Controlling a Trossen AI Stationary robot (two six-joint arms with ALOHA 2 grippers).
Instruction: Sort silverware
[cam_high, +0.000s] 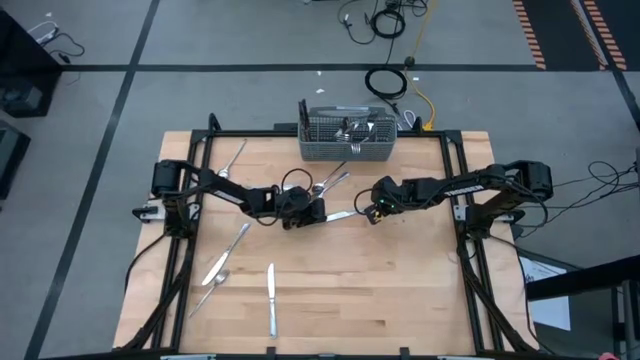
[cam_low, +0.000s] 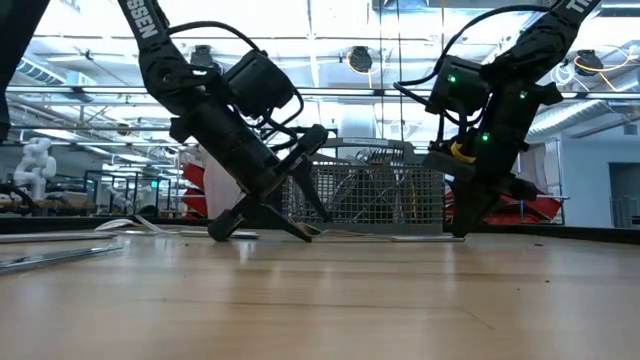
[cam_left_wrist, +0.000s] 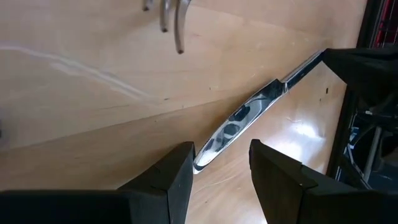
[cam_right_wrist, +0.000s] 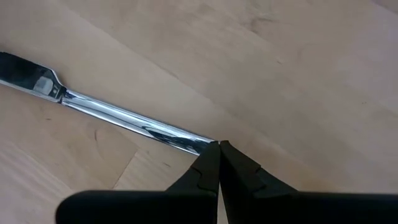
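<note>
Knife (cam_high: 341, 214) lies mid-tabletop, long axis left to right, between both arms: left gripper (cam_left_wrist: 221, 169) jaws spread astride its blade tip, right gripper (cam_right_wrist: 219, 163) jaws pressed together, touching its handle end.

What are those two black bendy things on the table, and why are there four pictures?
They are two robot arms, and their job is sorting silverware. One picture looks down from above, one looks across the wooden table, and two come from small cameras on the arms' wrists. On the table lie forks and knives, and a grey wire basket at the back already has some inside. Between the arms lies a table knife. The left gripper has open fingers on either side of the blade's tip. The right gripper is shut, its tips at the end of the knife's handle. Nothing is lifted.
</note>
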